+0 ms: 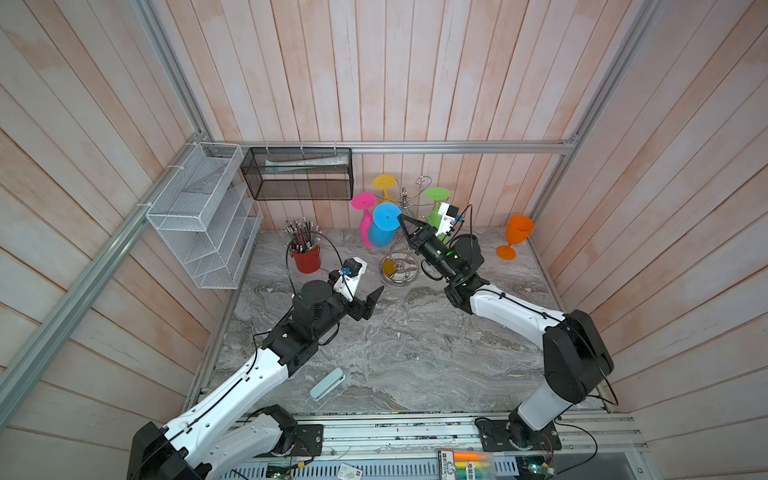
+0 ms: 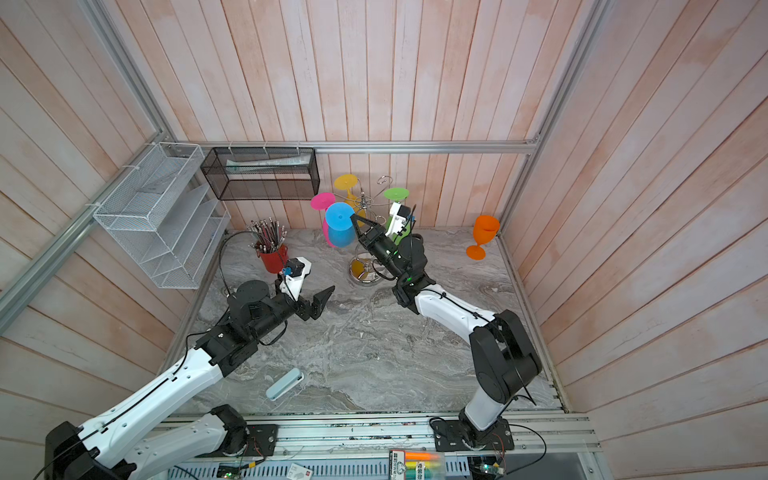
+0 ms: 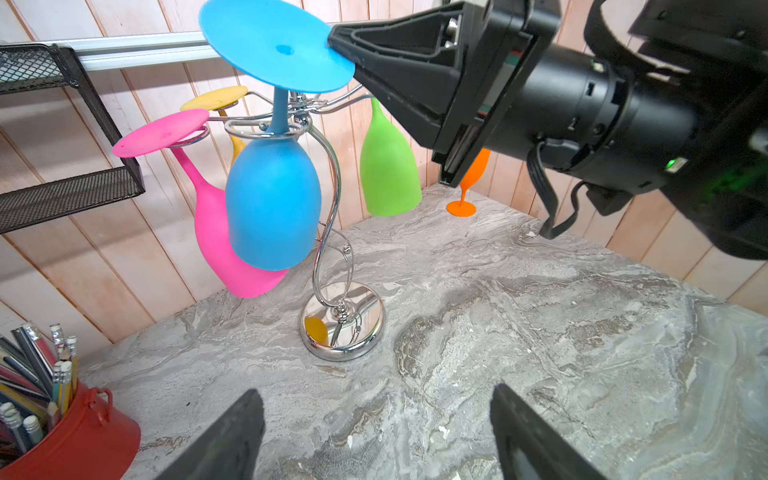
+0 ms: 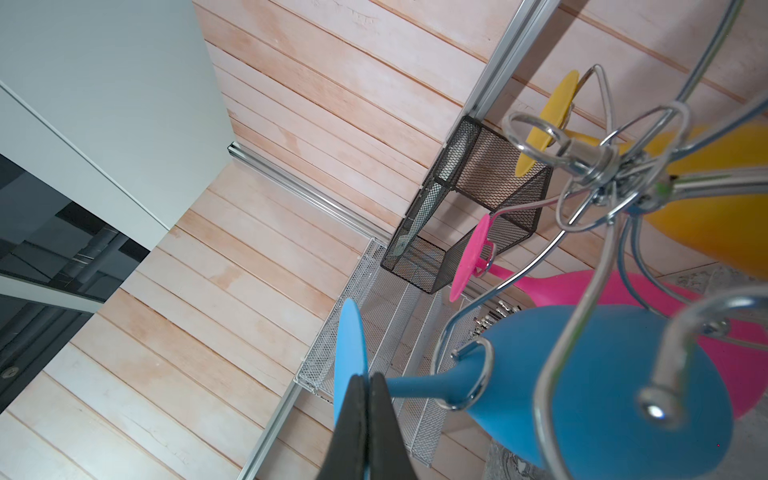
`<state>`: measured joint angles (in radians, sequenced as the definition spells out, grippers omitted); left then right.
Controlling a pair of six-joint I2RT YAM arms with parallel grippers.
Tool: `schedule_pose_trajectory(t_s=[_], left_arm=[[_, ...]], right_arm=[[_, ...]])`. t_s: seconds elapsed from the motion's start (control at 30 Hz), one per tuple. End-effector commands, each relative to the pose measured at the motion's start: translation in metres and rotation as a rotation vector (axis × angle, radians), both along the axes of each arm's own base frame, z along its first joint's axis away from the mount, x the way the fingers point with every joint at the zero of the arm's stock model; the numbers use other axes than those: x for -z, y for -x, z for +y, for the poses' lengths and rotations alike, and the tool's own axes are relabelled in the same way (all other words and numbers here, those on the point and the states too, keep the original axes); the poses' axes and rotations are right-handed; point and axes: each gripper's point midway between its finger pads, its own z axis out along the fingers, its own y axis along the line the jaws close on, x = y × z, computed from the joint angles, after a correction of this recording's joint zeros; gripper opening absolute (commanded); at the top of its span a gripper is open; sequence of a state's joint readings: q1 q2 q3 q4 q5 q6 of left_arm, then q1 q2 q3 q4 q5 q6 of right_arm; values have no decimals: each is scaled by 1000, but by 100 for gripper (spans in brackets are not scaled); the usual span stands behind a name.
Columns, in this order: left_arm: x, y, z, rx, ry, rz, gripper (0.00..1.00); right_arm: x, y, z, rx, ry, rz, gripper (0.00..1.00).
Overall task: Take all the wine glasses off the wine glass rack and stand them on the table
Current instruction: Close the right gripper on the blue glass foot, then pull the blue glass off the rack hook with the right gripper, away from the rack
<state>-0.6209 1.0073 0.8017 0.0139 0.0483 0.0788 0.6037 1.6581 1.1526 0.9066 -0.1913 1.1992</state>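
Observation:
The chrome wine glass rack [image 1: 398, 270] [image 2: 365, 270] [image 3: 340, 324] [image 4: 615, 174] stands at the back middle of the table. Pink [image 1: 363, 201], yellow [image 1: 384, 182] and green [image 1: 437, 193] glasses hang from it upside down. A blue wine glass [image 1: 379, 235] [image 2: 340, 216] [image 3: 272, 203] [image 4: 602, 382] also hangs bowl down, its stem inside a hook loop and its foot raised above the loop. My right gripper [image 1: 401, 218] [image 2: 353, 217] [image 3: 336, 37] [image 4: 365, 380] is shut on the rim of that blue foot. My left gripper [image 1: 372, 301] [image 2: 322, 301] [image 3: 376, 392] hovers open over the table, apart from the rack.
An orange glass [image 1: 515, 237] stands upright at the back right. A red pot of pencils [image 1: 305, 257] sits left of the rack. A white wire organiser [image 1: 199, 216] and a black mesh basket [image 1: 297, 174] hang on the walls. A pale blue case [image 1: 327, 383] lies near the front.

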Motion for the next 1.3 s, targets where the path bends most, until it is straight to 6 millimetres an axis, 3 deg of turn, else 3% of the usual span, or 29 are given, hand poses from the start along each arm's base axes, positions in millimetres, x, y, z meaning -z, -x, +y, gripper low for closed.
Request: schedule_pose_trajectory(t_s=[0.0, 0.9, 1.27], left_arm=[[-1, 0, 2, -2, 2, 4, 87], [-3, 2, 1, 5, 7, 2, 87], [-1, 1, 1, 3, 4, 7, 87]], right_arm=[[-6, 5, -3, 16, 7, -18, 0], [-1, -28, 26, 7, 90, -6, 0], [-6, -51, 7, 69, 77, -9, 0]])
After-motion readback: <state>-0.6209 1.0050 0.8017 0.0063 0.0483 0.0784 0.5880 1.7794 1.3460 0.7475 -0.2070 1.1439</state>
